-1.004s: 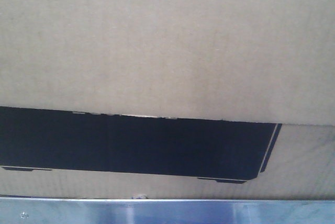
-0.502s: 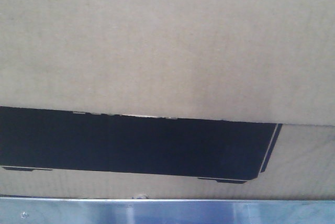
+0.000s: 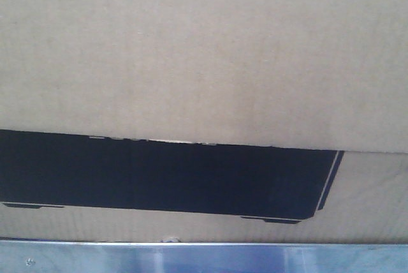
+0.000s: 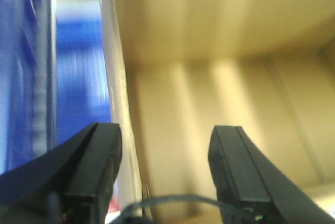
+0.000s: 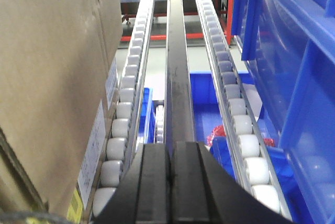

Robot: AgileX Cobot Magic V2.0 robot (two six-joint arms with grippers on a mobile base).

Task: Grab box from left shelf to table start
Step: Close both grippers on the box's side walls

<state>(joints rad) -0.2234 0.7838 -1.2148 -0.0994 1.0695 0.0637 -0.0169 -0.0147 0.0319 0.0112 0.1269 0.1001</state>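
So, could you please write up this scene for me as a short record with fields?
box: tan cardboard, fills the front view
black panel: printed low on the box face
metal edge: runs below the box
left gripper: open, facing blurred cardboard; contact cannot be told
right gripper: shut, holding nothing, box to its left
roller tracks: run ahead of the right gripper
blue bins: right of the tracks

- Warehouse: long roller tracks (image 5: 127,110) of a flow rack.
- Blue plastic bins (image 5: 293,77) right of the tracks, another beneath them.
- Labelled cardboard box (image 5: 52,77) just left of the tracks.
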